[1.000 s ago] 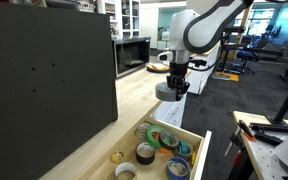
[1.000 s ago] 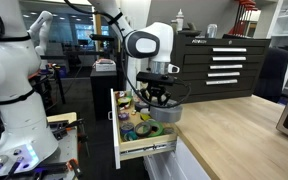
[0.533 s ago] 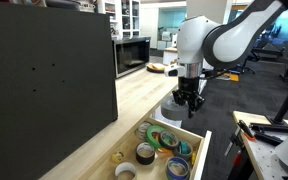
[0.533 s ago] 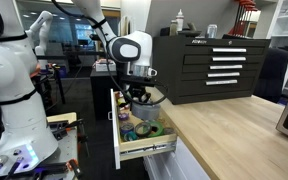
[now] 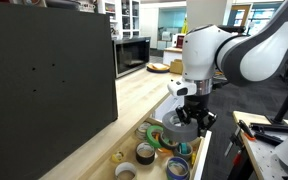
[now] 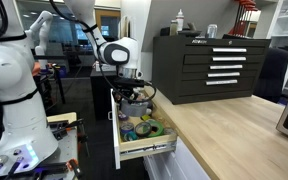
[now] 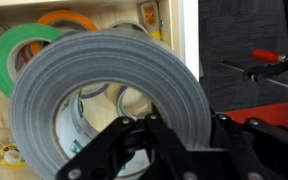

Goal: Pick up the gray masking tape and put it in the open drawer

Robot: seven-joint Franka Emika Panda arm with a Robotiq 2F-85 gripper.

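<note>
My gripper (image 5: 191, 119) is shut on the gray masking tape (image 5: 183, 123), a large gray roll, and holds it just above the open drawer (image 5: 196, 162). In the wrist view the gray tape (image 7: 114, 75) fills the middle, its wall clamped between the black fingers (image 7: 169, 140). Below it lie other rolls in the drawer, a green one (image 7: 9, 55) and an orange one (image 7: 69, 18). In an exterior view the gripper (image 6: 134, 95) with the tape hangs over the drawer (image 6: 144, 147).
The drawer holds several tape rolls (image 5: 147, 152) of mixed colours. A wooden counter (image 5: 104, 115) runs beside a black cabinet (image 5: 44, 85). A black tool chest (image 6: 209, 65) stands at the back. A red-handled tool (image 7: 267, 57) lies outside the drawer.
My gripper has carried the gray tape further over the open drawer and lowered it towards the rolls inside.
</note>
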